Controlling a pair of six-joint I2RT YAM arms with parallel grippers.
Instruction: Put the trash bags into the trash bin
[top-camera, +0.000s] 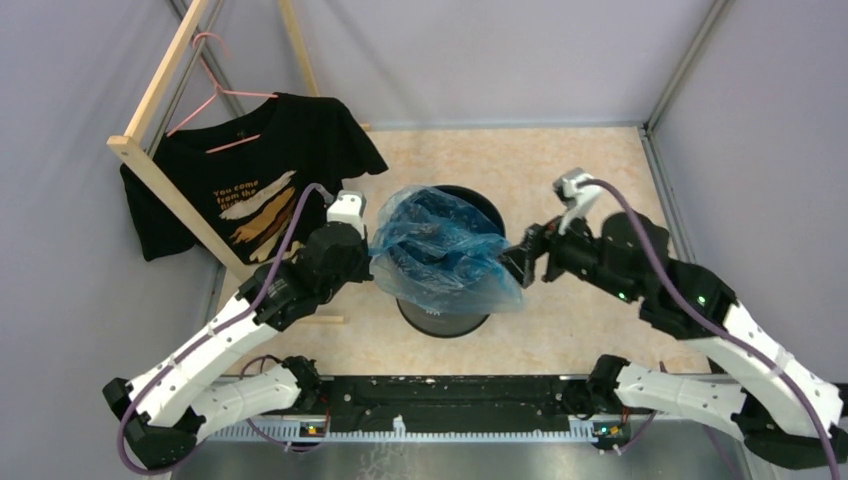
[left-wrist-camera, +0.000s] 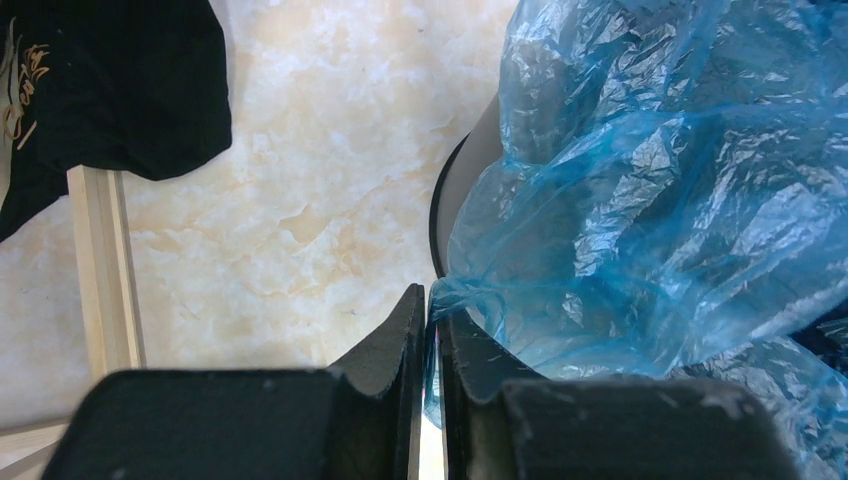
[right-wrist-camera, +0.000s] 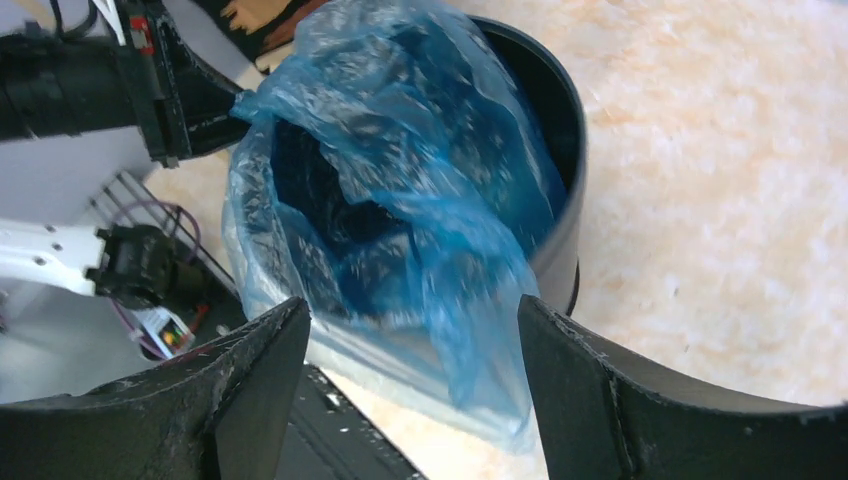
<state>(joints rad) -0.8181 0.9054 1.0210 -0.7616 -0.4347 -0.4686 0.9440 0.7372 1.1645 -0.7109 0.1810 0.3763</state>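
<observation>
1. The trash bin (top-camera: 440, 322) (left-wrist-camera: 445, 220) (right-wrist-camera: 560, 200), a dark round cylinder, stands upright on the marbled beige table top (top-camera: 600, 170), roughly midway between the two arms.
2. The trash bag (top-camera: 440, 255) (left-wrist-camera: 650, 180) (right-wrist-camera: 400, 150) is crinkly, translucent and light blue. It lies draped over the bin's mouth; part of it sags down inside the bin; a wide fold hangs outside, over the bin's near rim and down its near wall; the far arc of the rim shows bare.
3. The left gripper (top-camera: 368, 263) (left-wrist-camera: 428, 312) sits just left of the bin at rim height; its jaws are pressed together on a bunched corner of the trash bag, right beside the bin's rim; from that pinch the film runs up and across the rim.
4. The right gripper (top-camera: 520, 265) (right-wrist-camera: 412, 318) sits just right of the bin, also near rim height; its jaws are spread wide and clamp nothing. In the right wrist view a loose lower fold of the bag hangs in the gap between them, closer to one finger than the other; whether it touches that finger I cannot tell.
5. Seen from the right wrist, the left gripper (right-wrist-camera: 225, 100) appears across the bin, with the bag's corner drawn to a point in its tips.
6. Left of the bin and beyond it, well apart, a black T-shirt (top-camera: 250, 170) (left-wrist-camera: 110, 90) with a pale printed design hangs on a pink hanger (top-camera: 215, 95) from a wooden rack (top-camera: 165, 75).
</observation>
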